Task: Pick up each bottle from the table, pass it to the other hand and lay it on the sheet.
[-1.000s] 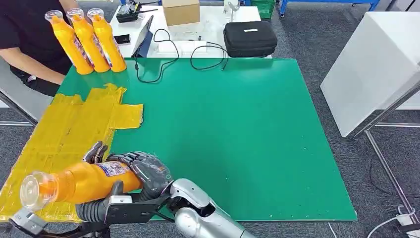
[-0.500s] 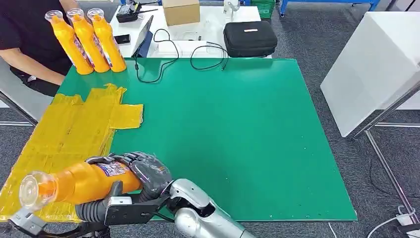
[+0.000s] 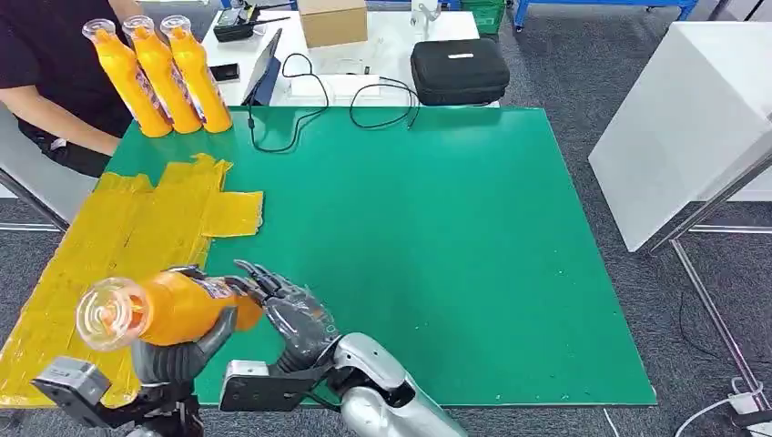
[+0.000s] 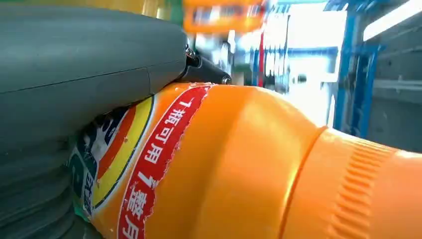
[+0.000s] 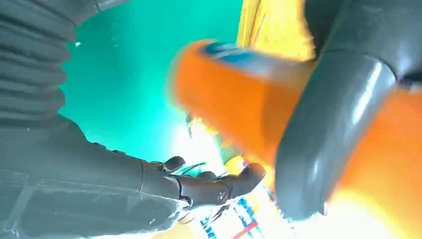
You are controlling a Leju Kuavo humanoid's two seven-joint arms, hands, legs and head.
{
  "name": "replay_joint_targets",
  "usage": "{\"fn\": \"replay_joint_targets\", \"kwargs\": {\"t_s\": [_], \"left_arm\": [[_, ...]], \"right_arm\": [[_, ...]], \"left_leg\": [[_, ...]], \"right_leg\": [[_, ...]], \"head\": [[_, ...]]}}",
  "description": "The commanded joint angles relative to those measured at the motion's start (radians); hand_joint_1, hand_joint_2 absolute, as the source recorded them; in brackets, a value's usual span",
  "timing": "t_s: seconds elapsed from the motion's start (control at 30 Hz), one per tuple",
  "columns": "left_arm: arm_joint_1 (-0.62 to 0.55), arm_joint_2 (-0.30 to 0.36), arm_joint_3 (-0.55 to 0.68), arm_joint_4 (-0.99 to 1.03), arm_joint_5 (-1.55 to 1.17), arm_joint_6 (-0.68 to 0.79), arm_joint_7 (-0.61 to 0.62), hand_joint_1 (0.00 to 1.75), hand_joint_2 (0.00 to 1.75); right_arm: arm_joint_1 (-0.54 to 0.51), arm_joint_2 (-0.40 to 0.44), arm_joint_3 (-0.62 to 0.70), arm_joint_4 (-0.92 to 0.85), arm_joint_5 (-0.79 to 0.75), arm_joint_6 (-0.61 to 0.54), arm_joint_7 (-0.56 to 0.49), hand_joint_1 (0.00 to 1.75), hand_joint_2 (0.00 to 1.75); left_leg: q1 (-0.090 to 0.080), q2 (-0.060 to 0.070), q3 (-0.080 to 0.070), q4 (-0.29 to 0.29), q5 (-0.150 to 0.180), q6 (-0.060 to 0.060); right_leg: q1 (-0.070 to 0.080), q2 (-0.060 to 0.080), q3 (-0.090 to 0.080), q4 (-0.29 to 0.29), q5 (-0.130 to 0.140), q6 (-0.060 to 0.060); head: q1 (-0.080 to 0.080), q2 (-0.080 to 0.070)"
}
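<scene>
Orange bottle [image 3: 173, 308] lies nearly level above the yellow sheet's [image 3: 118, 238] near edge, cap toward the camera, gripped round its body by the left hand [image 3: 173, 355], while the right hand [image 3: 287, 314], fingers spread, flanks its base.

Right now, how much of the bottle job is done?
Nothing lies on the yellow sheet yet. One bottle is in the left hand, and the right hand is open beside it, so the pass looks finished. That bottle has yet to be laid down. Three bottles stand at the table's far corner.
</scene>
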Motion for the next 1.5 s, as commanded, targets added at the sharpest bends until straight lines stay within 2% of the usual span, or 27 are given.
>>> {"fn": "replay_joint_targets", "kwargs": {"t_s": [0.03,0.17,0.2,0.23,0.5,0.57,0.63,0.73,0.8,0.83,0.87,1.1,1.13,1.17,1.27,1.3,1.33,1.37,1.5], "left_arm": [[-0.244,0.113,0.15,0.14,-0.331,0.204,0.022,1.75,1.75],[-0.303,0.15,0.135,0.201,-0.551,0.351,0.055,1.75,1.75],[-0.331,0.171,0.121,0.246,-0.707,0.459,0.086,1.75,1.75],[-0.35,0.19,0.107,0.278,-0.777,0.502,0.101,1.75,1.75],[-0.36,0.193,0.101,0.299,-0.782,0.509,0.106,1.75,1.75],[-0.387,0.222,0.079,0.355,-0.982,0.613,0.166,1.75,1.75],[-0.45,0.259,0.057,0.495,-1.229,0.719,0.257,1.75,1.75],[-0.502,0.291,0.058,0.622,-1.43,0.734,0.355,1.75,1.75],[-0.519,0.451,-0.149,0.701,-1.435,0.734,0.568,1.75,1.75],[-0.527,0.495,-0.239,0.713,-1.435,0.734,0.659,1.75,1.75],[-0.528,0.501,-0.274,0.741,-1.435,0.734,0.694,1.75,1.75],[-0.528,0.501,-0.274,0.741,-1.435,0.734,0.694,1.75,1.75],[-0.53,0.499,-0.277,0.773,-1.435,0.734,0.7,1.75,1.75],[-0.543,0.524,-0.309,0.809,-1.435,0.734,0.725,1.75,1.75],[-0.561,0.523,-0.31,0.942,-1.435,0.734,0.752,1.75,1.75],[-0.547,0.531,-0.279,0.946,-1.435,0.734,0.724,1.75,1.75],[-0.549,0.572,-0.298,0.956,-1.388,0.734,0.72,1.75,1.75],[-0.539,0.54,-0.247,0.975,-1.435,0.734,0.715,1.75,1.75],[-0.508,0.543,-0.178,0.99,-1.435,0.734,0.674,1.75,1.75]], "right_arm": [[0.06,-0.128,-0.19,-0.279,0.0,0.021,-0.004,0.0,0.0],[0.048,-0.16,-0.226,-0.321,-0.003,0.027,-0.004,0.0,0.0],[0.044,-0.178,-0.24,-0.341,-0.003,0.016,-0.007,0.0,0.0],[0.042,-0.188,-0.255,-0.352,-0.013,0.012,-0.011,0.0,0.0],[0.043,-0.193,-0.263,-0.357,-0.021,0.015,-0.015,0.0,0.0],[0.038,-0.211,-0.275,-0.364,-0.033,0.005,-0.022,0.0,0.0],[0.021,-0.229,-0.303,-0.353,-0.062,0.013,-0.037,0.0,0.0],[0.001,-0.234,-0.311,-0.326,-0.072,0.024,-0.056,0.0,0.0],[-0.008,-0.238,-0.3,-0.307,-0.075,0.023,-0.066,0.0,0.0],[-0.011,-0.241,-0.296,-0.303,-0.079,0.019,-0.069,0.0,0.0],[-0.013,-0.241,-0.298,-0.297,-0.08,0.019,-0.073,0.0,0.0],[-0.013,-0.241,-0.298,-0.297,-0.08,0.019,-0.073,0.0,0.0],[-0.016,-0.245,-0.295,-0.296,-0.083,0.017,-0.073,0.0,0.0],[-0.018,-0.25,-0.293,-0.296,-0.086,0.015,-0.073,0.0,0.0],[-0.039,-0.283,-0.282,-0.289,-0.129,0.012,-0.089,0.0,0.0],[-0.03,-0.294,-0.284,-0.301,-0.129,0.011,-0.089,0.0,0.0],[-0.03,-0.303,-0.281,-0.306,-0.133,0.01,-0.09,0.0,0.0],[-0.028,-0.306,-0.284,-0.309,-0.136,0.01,-0.09,0.0,0.0],[-0.021,-0.317,-0.284,-0.307,-0.141,0.011,-0.091,0.0,0.0]], "left_leg": [[0.001,-0.007,0.002,-0.001,0.001,-0.001],[0.0,-0.005,0.002,-0.001,0.001,-0.001],[0.001,-0.006,0.003,-0.001,0.002,-0.001],[0.0,-0.004,0.002,-0.001,0.002,-0.002],[0.0,-0.001,0.002,-0.001,0.002,-0.001],[0.0,-0.002,0.003,-0.001,0.001,-0.001],[0.001,-0.005,0.003,-0.001,0.002,-0.002],[0.0,-0.007,0.003,-0.001,0.003,-0.002],[-0.001,-0.003,0.002,-0.001,0.003,-0.001],[0.0,-0.002,0.003,-0.001,0.003,-0.002],[0.0,-0.002,0.002,-0.001,0.003,-0.002],[0.001,-0.001,0.001,0.0,0.003,-0.002],[0.001,-0.001,0.002,0.0,0.002,-0.002],[0.001,0.001,0.001,0.0,0.002,-0.002],[0.001,0.001,0.004,-0.001,0.002,-0.003],[0.001,0.001,0.004,-0.002,0.002,-0.002],[0.0,0.001,0.003,-0.001,0.003,-0.002],[0.001,0.001,0.003,-0.001,0.002,-0.003],[0.002,0.003,0.003,-0.001,0.002,-0.003]], "right_leg": [[0.001,-0.008,0.004,-0.002,-0.001,-0.002],[0.001,-0.005,0.003,-0.001,0.0,-0.001],[0.001,-0.007,0.005,-0.002,0.0,-0.001],[0.001,-0.005,0.004,-0.001,0.0,-0.001],[0.0,-0.002,0.003,0.0,0.0,0.0],[0.001,-0.003,0.004,0.0,-0.001,-0.001],[0.001,-0.006,0.005,-0.001,-0.001,-0.001],[0.001,-0.008,0.005,-0.001,0.0,-0.001],[0.0,-0.003,0.003,-0.001,0.001,-0.001],[0.001,-0.003,0.004,-0.001,0.001,-0.001],[0.0,-0.003,0.003,-0.001,0.001,-0.001],[0.002,-0.002,0.001,0.0,0.002,-0.003],[0.003,-0.002,0.003,0.0,0.002,-0.004],[0.002,-0.001,0.001,0.0,0.002,-0.003],[0.002,-0.001,0.004,0.0,0.002,-0.004],[0.001,0.0,0.003,0.0,0.002,-0.004],[0.0,0.0,0.003,0.0,0.003,-0.004],[0.001,0.0,0.003,0.0,0.003,-0.004],[0.002,0.001,0.003,0.0,0.002,-0.004]], "head": [[0.0,0.0],[0.0,0.0],[0.0,0.0],[0.0,0.0],[0.0,0.0],[0.0,0.0],[-0.001,0.0],[0.0,0.0],[0.0,0.0],[0.0,0.0],[0.0,0.0],[0.0,0.0],[-0.001,0.0],[0.0,0.0],[0.0,0.0],[0.0,0.0],[0.0,0.0],[0.0,0.0],[0.0,0.0]]}}
